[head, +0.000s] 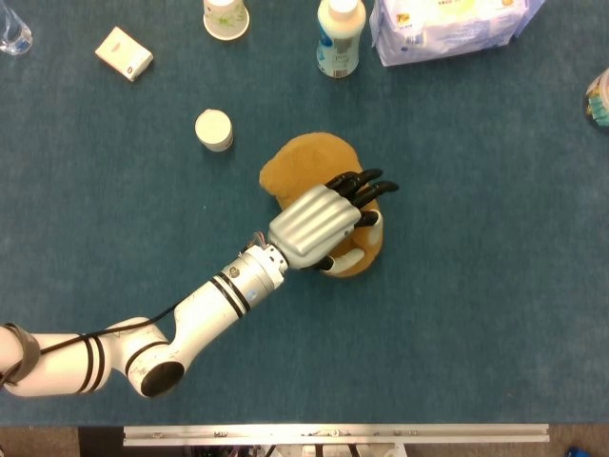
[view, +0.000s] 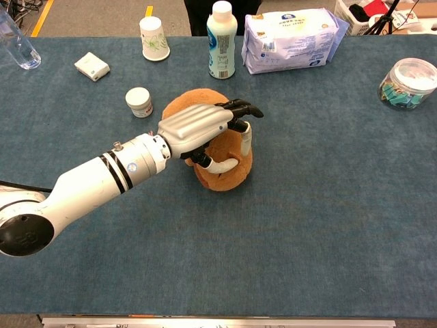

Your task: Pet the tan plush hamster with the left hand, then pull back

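Note:
The tan plush hamster (head: 303, 157) lies near the middle of the blue table (head: 476, 286). My left hand (head: 314, 224) rests palm down on top of it, its dark fingers (head: 366, 183) stretched over the far right side. In the chest view the left hand (view: 196, 126) covers most of the hamster (view: 229, 174), and the thumb reaches down its near side. The hand holds nothing. My right hand appears in neither view.
A small white jar (view: 138, 102) stands just left of the hamster. Along the far edge are a small box (view: 91, 65), a paper cup (view: 153, 38), a white bottle (view: 222, 39) and a wipes pack (view: 290, 41). At the far right stands a clear jar (view: 407, 82).

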